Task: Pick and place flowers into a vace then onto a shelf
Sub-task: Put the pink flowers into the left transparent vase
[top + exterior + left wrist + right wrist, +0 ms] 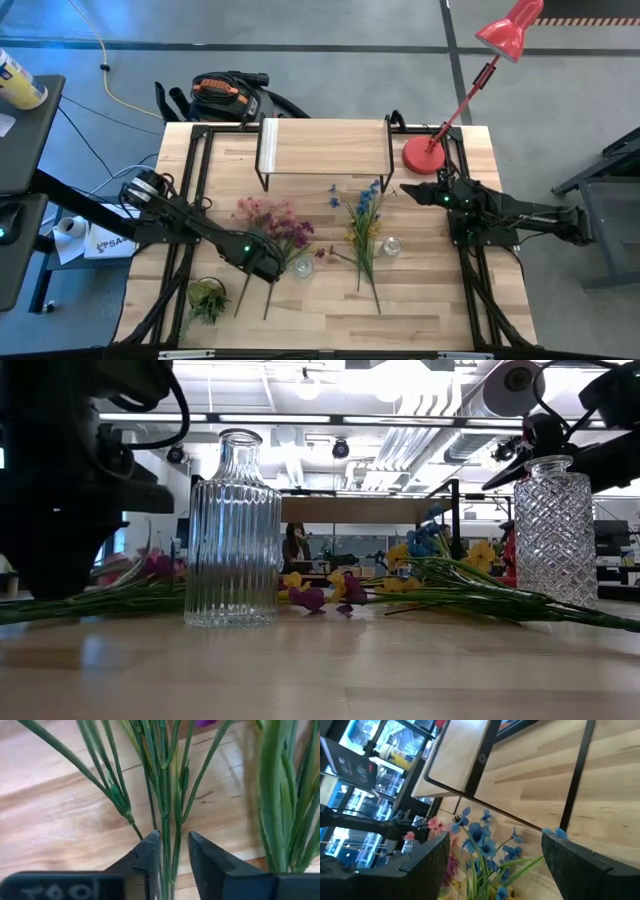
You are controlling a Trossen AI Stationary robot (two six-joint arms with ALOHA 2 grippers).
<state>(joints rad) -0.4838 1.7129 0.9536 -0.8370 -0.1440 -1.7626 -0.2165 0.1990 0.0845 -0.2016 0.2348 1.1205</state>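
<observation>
Left claw [173, 851] was down on the pink-purple bunch [272, 228], fingers narrowed astride a few stems [167, 815] but with gaps showing, not yet pinching. Stems ran 1-to-7 o'clock across the table, heads toward the shelf [325, 148] at 1 o'clock. Ribbed vase [303, 267] sat just at 3 o'clock of the claw, so lift room looked tight there; right claw [412, 191] waited wide, nearer the blue-yellow bunch [364, 232].
</observation>
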